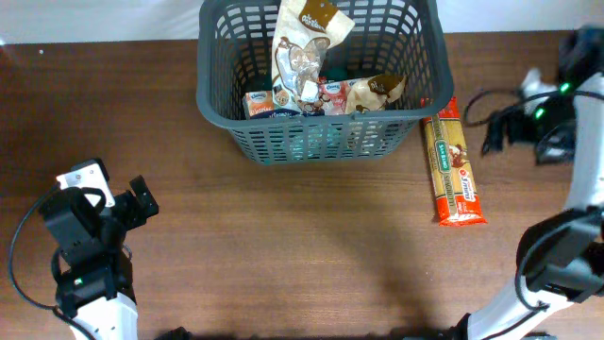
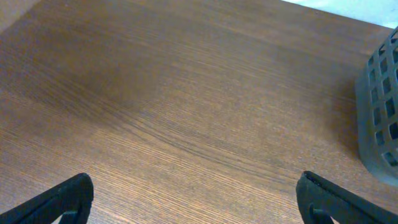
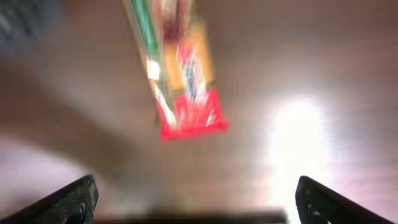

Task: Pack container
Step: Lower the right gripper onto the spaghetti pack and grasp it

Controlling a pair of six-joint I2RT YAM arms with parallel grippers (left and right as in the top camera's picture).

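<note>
Left arm: the black and white left arm (image 1: 90,236) sits by the near-left corner of the brown wooden bench (image 1: 283,246), well apart from everything to be packed. It looks parked there to keep out of the way.
Left jaws: spread wide and holding nothing. The left wrist view shows only bare wood between the two tips, with a corner of the basket at its right margin.
Container: the large dark grey plastic basket with slotted sides (image 1: 283,142) stands against the far edge of the bench, about midway along. Both arms can probably reach it there.
Contents: a tall white and brown pouch (image 1: 302,47) leans upright inside. Small blue and orange cartons (image 1: 260,102) and a second brown and white pouch (image 1: 377,93) lie lower along the front wall. They appear dropped in, not arranged.
Unpacked item: a long yellow and red plastic packet (image 1: 451,165) lies flat on the bench just beside the basket's right wall, lengthwise from far to near. Whether it touches the basket I cannot tell.
Right jaws: fully apart and empty, near the right edge of the bench. The blurred right wrist view has the long packet ahead of the tips.
Judgement: the long packet seems to be the one piece left, and the right arm is placed to take it.
</note>
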